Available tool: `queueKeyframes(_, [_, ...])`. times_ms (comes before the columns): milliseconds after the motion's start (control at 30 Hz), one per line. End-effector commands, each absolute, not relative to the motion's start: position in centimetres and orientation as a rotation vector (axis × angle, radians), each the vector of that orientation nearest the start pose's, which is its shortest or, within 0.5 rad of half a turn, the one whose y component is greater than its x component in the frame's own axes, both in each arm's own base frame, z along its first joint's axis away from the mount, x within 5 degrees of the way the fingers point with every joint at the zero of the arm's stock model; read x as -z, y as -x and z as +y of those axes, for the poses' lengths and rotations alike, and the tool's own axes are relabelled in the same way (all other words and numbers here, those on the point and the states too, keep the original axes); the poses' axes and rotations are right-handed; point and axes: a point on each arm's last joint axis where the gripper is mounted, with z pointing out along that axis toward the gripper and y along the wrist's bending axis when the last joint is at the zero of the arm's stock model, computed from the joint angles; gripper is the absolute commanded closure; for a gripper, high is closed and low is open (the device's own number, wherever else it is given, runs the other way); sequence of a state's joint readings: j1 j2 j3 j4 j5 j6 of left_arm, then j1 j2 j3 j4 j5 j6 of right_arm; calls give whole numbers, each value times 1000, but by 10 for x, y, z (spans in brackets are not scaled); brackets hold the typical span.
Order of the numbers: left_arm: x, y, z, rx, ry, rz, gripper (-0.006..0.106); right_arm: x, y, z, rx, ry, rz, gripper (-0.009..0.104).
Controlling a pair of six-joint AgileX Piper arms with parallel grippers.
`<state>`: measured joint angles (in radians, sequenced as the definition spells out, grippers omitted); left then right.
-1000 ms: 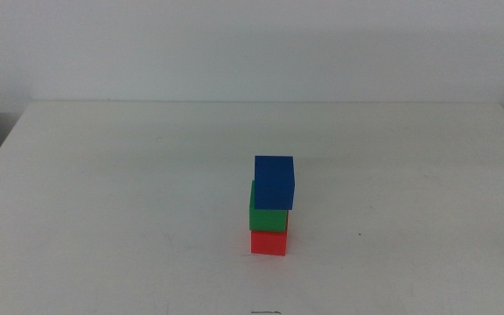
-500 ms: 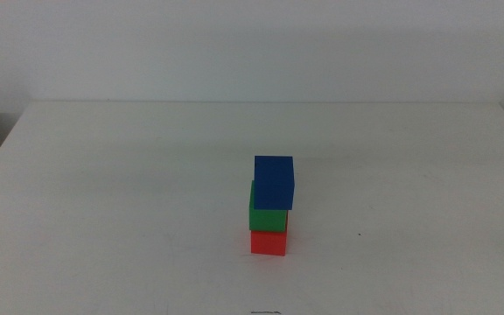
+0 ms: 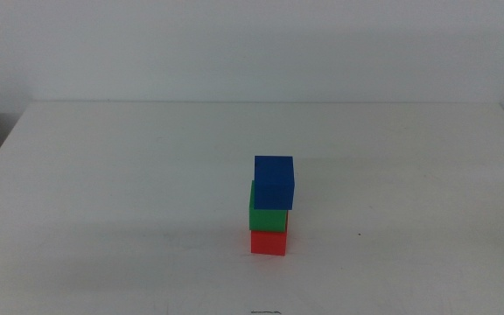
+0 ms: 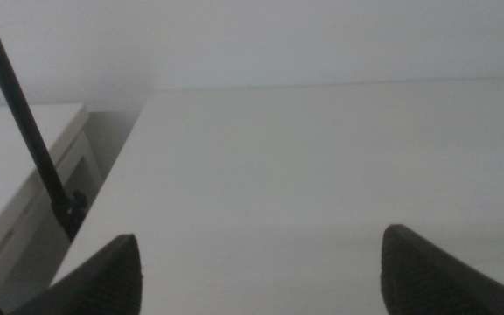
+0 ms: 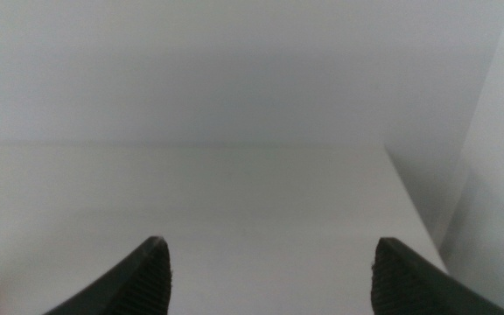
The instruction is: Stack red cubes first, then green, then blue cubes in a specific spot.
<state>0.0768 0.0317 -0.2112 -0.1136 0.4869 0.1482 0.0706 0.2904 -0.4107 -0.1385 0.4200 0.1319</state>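
Cubes stand stacked right of the frame centre on the white table (image 3: 103, 175): red cube (image 3: 269, 241) lowest, partly hidden under green cube (image 3: 268, 216), blue cube (image 3: 274, 182) on top. Left gripper (image 4: 261, 271) and right gripper (image 5: 269, 280) both have jaws spread wide, holding nothing, away from the stack.

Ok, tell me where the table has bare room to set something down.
Bare tabletop lies on every side of the stack: blue cube on green cube on red cube. Only that stack takes up room. The left gripper and right gripper hang open over bare table.
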Motion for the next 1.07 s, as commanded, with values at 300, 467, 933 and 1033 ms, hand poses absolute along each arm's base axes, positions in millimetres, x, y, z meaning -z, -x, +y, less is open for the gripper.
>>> queueKeyframes(300, [-207,-51,1,-46,33,1641,7,-200,-50,-2,32,49,1737,36])
queueKeyframes(467, [-190,-55,2,-51,39,1648,7,-183,-53,-1,30,55,1770,36])
queueKeyframes(933, [-191,-55,1,-41,22,1639,7,-182,-52,-2,33,54,1781,36])
queueKeyframes(1033, [-191,-55,2,-42,23,1639,7,-182,-52,-2,33,54,1781,36])
